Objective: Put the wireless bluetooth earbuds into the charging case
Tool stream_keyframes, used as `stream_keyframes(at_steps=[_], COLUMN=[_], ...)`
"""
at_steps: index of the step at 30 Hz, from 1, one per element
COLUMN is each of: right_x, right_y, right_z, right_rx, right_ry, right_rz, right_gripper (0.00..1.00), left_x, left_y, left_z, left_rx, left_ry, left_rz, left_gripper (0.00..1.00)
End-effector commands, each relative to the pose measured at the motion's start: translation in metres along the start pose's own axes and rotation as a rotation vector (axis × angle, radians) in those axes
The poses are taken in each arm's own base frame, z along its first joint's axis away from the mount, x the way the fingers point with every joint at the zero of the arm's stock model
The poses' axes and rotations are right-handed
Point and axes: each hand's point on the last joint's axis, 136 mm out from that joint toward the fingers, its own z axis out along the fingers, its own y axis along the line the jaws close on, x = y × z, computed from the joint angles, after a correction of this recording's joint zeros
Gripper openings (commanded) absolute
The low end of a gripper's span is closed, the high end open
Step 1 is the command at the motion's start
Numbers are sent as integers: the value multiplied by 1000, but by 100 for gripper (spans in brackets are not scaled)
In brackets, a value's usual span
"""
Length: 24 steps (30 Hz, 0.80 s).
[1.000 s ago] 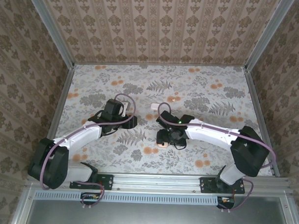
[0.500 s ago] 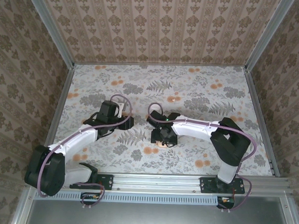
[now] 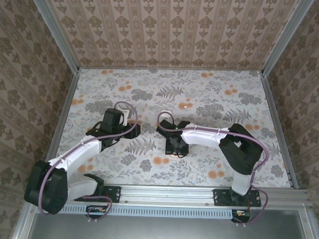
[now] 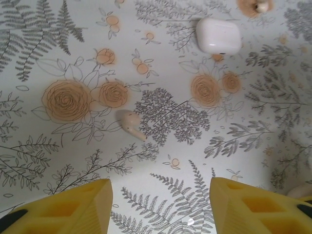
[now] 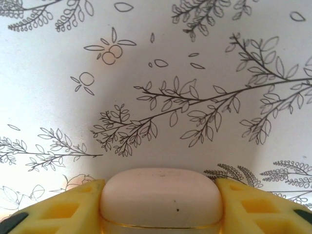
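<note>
Where the right gripper reaches down over the floral tabletop, its yellow fingers press against both flanks of a rounded white charging case. The jaws are partly closed and clamp the case between them. The left gripper hangs above the table, jaws about half open, with nothing between them. One earbud lies on its side just ahead of the left finger, beside a pair of orange roses. Farther off sits a second white case, lid shut, well apart from that earbud. At the top edge of the left wrist view, a small white piece, seemingly the other earbud, rests on an orange bloom.
</note>
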Motion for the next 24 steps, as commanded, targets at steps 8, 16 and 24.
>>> stream_keyframes(at_steps=[8, 16, 24], right_x=[-36, -65, -65], right_y=[14, 8, -1], right_z=[-90, -195, -239], right_rx=[-207, -421, -534], right_ry=[-208, -446, -542], right_rz=[57, 118, 157], right_gripper=[42, 40, 38], left_x=[-33, -36, -38], left_y=[-52, -135, -210], left_z=[-46, -75, -92], left_rx=[274, 543, 718], left_ry=[-289, -435, -516], left_rz=[195, 429, 566], left_gripper=[56, 58, 59])
